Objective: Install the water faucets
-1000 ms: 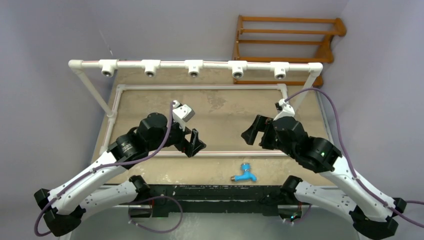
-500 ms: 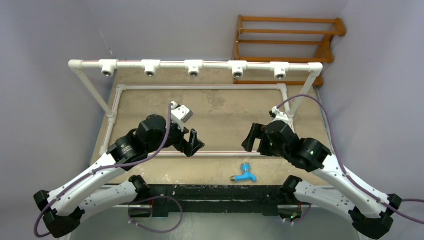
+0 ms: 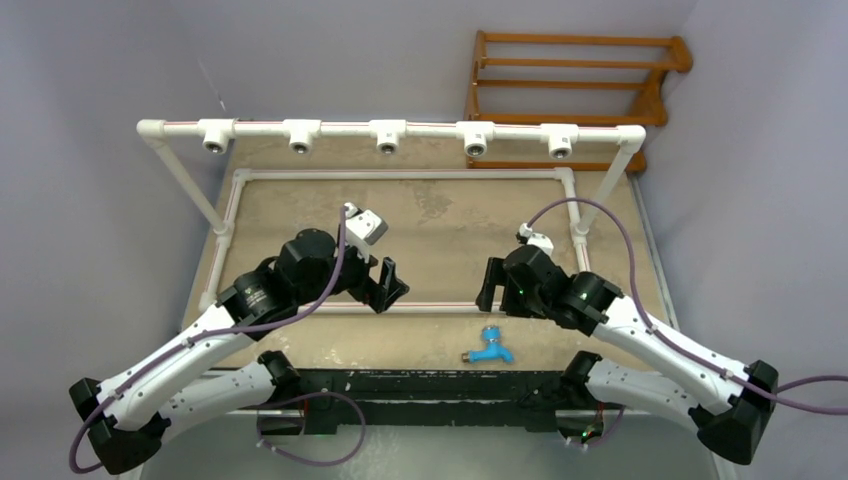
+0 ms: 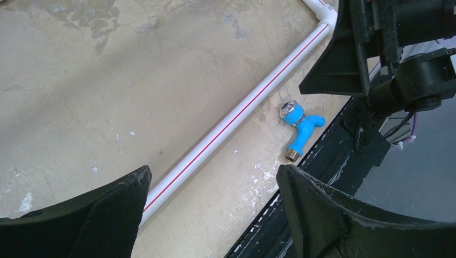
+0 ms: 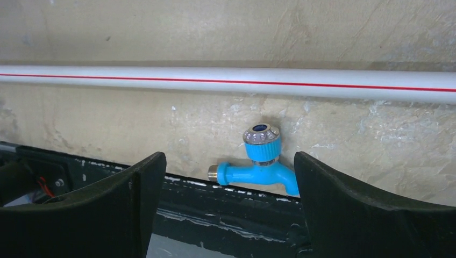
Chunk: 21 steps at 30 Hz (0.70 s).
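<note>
A single bright blue water faucet (image 3: 488, 348) lies on its side on the beige table near the front edge, knob up and silvery threaded end to the left. It also shows in the right wrist view as the faucet (image 5: 258, 164) and in the left wrist view as the faucet (image 4: 299, 129). My right gripper (image 3: 490, 285) hovers just behind it, open; the right gripper (image 5: 228, 161) frames the faucet between its fingers without touching it. My left gripper (image 3: 392, 283) stands open over the front pipe, empty, and the left gripper (image 4: 212, 174) sits well left of the faucet.
A raised white pipe rail (image 3: 340, 129) with several tee fittings spans the back. A flat white pipe frame (image 3: 420, 308) with a red stripe lies on the table, its front bar just behind the faucet. The black table edge (image 3: 420, 383) is close in front. A wooden rack (image 3: 570, 90) stands behind.
My right arm has swung left and toward the front edge, bringing its gripper close to the faucet. The left arm has barely moved. The faucet has stayed put.
</note>
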Each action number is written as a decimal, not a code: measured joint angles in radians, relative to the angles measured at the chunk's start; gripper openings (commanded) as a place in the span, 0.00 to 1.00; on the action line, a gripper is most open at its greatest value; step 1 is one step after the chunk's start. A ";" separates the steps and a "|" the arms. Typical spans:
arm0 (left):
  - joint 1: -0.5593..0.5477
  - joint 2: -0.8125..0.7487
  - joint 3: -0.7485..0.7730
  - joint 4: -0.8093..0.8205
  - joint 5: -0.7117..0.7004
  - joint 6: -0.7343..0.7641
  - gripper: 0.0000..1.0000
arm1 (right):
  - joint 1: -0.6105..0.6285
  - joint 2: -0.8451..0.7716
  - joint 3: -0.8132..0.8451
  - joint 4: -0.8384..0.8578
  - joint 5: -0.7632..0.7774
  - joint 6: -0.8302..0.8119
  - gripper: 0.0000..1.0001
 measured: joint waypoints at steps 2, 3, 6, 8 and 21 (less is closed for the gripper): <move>0.000 -0.003 -0.001 0.000 0.000 0.000 0.87 | 0.001 0.010 -0.016 0.005 0.001 0.005 0.87; 0.000 -0.006 -0.001 -0.001 0.000 0.000 0.87 | 0.003 0.017 -0.022 0.007 0.002 0.008 0.86; 0.000 -0.018 -0.003 -0.001 0.000 0.000 0.87 | 0.020 0.048 -0.040 0.014 0.010 0.027 0.85; 0.000 -0.023 -0.004 -0.002 0.000 0.000 0.87 | 0.041 0.067 -0.053 0.020 0.011 0.043 0.84; 0.000 -0.024 -0.004 -0.002 0.013 0.001 0.87 | 0.204 0.184 -0.111 0.033 0.021 0.178 0.82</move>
